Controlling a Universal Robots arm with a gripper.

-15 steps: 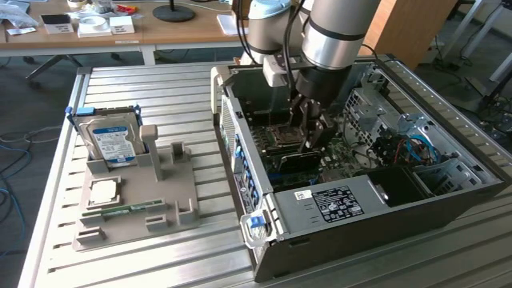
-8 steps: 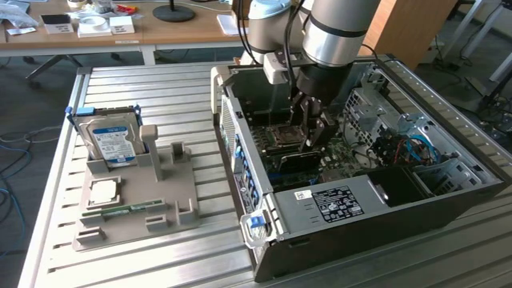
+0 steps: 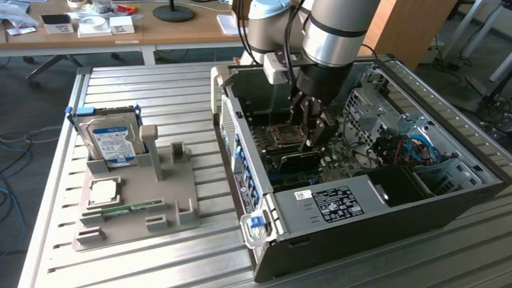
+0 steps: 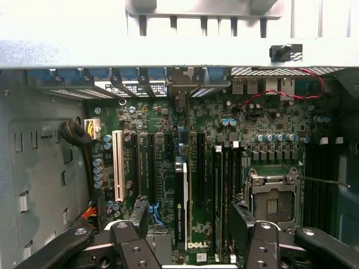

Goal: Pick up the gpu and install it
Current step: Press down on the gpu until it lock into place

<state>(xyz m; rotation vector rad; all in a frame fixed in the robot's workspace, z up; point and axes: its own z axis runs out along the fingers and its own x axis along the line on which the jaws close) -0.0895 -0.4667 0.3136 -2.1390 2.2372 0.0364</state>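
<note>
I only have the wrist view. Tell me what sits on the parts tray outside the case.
Observer: A blue-labelled hard drive stands upright at the far end of the grey tray.
Operator: Now what lies flat.
Observer: A green memory stick lies near the tray's near edge, with a square processor just behind it.
Operator: Report the arm.
Observer: It reaches down into the open case, with the gripper right above the gpu.
</note>
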